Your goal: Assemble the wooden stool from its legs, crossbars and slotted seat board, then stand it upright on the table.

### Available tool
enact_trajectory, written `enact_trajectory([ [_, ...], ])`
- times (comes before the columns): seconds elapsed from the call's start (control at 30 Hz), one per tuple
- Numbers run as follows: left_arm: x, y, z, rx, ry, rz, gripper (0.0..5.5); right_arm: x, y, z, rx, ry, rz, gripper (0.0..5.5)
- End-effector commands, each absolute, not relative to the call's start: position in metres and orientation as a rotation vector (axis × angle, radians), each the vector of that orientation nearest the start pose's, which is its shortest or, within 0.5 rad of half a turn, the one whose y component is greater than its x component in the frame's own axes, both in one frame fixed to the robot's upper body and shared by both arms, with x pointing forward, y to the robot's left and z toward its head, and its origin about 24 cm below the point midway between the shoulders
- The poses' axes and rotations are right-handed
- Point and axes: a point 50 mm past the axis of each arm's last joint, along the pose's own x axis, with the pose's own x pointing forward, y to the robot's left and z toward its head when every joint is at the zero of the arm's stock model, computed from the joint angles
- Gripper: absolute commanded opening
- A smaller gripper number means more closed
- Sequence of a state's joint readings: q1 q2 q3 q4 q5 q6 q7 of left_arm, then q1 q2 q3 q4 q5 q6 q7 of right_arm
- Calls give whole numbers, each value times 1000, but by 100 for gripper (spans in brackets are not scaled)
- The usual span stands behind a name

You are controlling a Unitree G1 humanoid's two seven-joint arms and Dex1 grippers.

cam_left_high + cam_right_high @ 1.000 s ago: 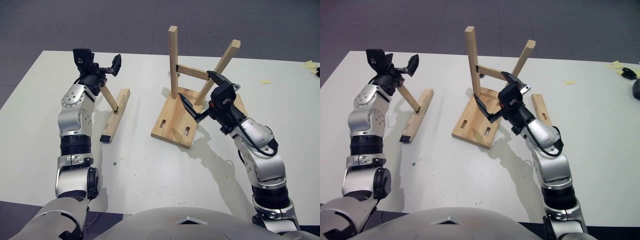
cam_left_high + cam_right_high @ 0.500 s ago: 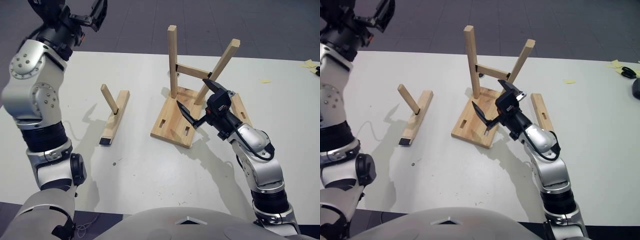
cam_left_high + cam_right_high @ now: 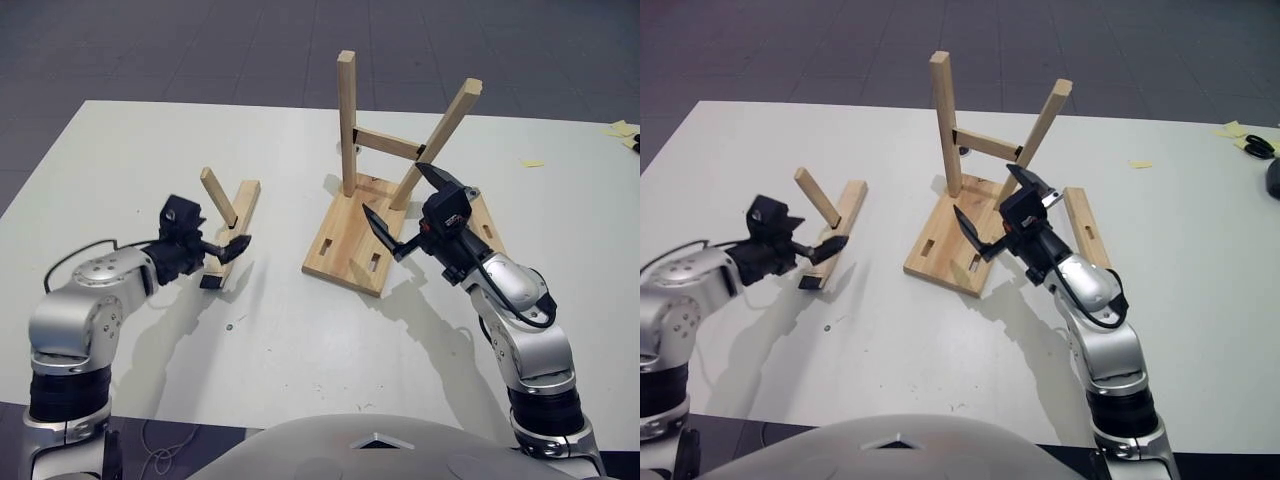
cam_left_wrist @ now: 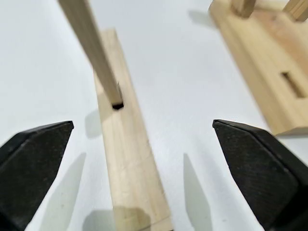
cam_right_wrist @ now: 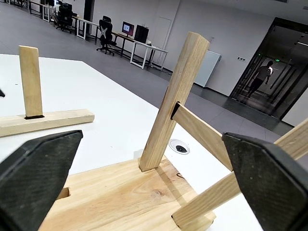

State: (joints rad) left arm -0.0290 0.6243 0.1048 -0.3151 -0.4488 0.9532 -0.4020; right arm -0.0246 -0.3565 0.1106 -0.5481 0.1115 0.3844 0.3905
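The seat board (image 3: 345, 245) is lying flat on the white desk (image 3: 300, 340), with two legs and a crossbar (image 3: 385, 143) standing up from it. The right end effector (image 5: 153, 135) is hovering just beside them, fingers apart. The left end effector (image 4: 143, 125), also apart, is facing the near end of a loose leg (image 3: 232, 232). Another leg (image 3: 1081, 226) is lying by the right arm. The right wrist view is showing office chairs (image 5: 103, 36) behind.

We see the pale seat board (image 3: 340, 258) lying flat, two crossbar-joined legs (image 3: 346, 120) standing in it; a loose leg (image 3: 244, 203) lies to its left.
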Motion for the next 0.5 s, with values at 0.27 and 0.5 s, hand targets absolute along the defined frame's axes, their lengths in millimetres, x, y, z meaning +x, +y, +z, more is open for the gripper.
enact_trajectory([
  [0.27,237,235,58,88,672,-372,411,234,-138,132,-288,-109,574,540],
  [0.5,239,234,62,230,678,-432,297,235,-137,132,-290,-112,569,540],
])
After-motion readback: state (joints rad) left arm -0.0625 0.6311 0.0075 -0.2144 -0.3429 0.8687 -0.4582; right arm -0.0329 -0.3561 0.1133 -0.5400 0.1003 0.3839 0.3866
